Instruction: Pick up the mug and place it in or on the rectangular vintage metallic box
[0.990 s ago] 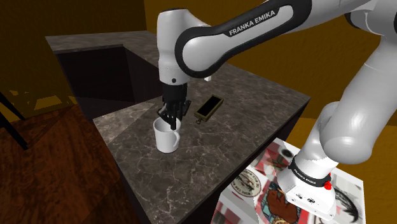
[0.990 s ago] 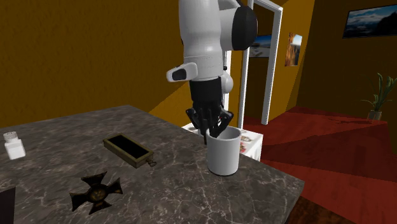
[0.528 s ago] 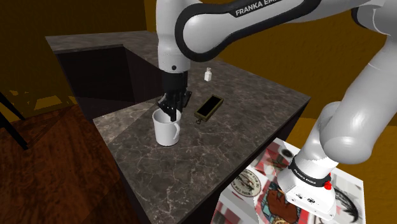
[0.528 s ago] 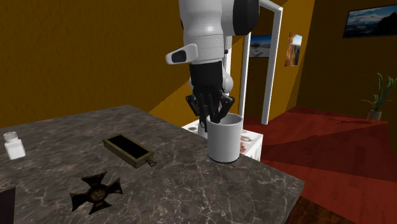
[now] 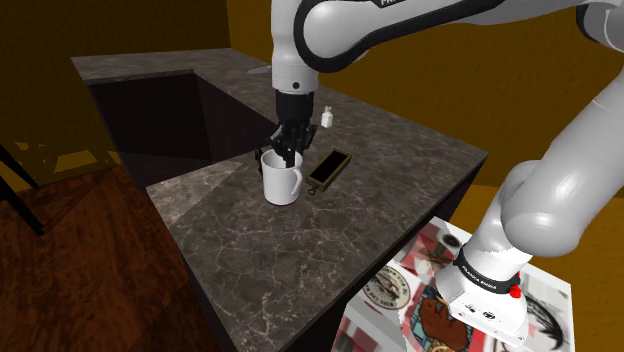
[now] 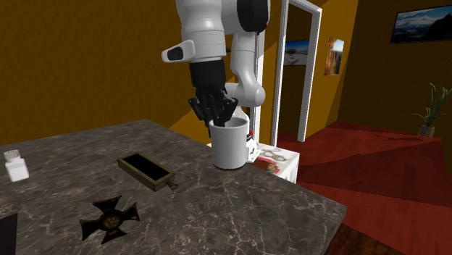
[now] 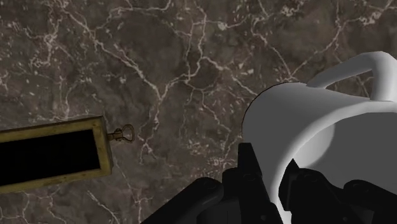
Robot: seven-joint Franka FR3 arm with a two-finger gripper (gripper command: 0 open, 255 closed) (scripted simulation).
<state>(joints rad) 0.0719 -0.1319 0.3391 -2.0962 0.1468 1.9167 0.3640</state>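
A white mug [image 5: 282, 180] hangs a little above the dark marble counter [image 5: 250, 260], held by its rim. My black gripper [image 5: 287, 152] is shut on that rim, with one finger inside the cup and one outside. The second exterior view has the mug [image 6: 230, 145] under the gripper [image 6: 217, 119], to the right of the box. The box [image 5: 329, 168] is a shallow, brass-edged rectangle with a dark inside, lying open on the counter just right of the mug. In the wrist view the mug [image 7: 318, 127] sits clasped at the gripper [image 7: 273, 184], and the box [image 7: 51, 154] lies off to the side with a small key at its end.
A small white shaker [image 5: 326, 117] stands behind the box, also seen as the shaker [image 6: 15, 165] at the far left. A black cross-shaped ornament [image 6: 110, 217] lies near the counter's front edge. The stand [image 5: 440, 300] with a patterned top sits by the counter's corner.
The arm has raised the mug off the counter and carried it toward the box: rightward in the shoulder view, leftward in the second exterior view. The grip stayed shut.
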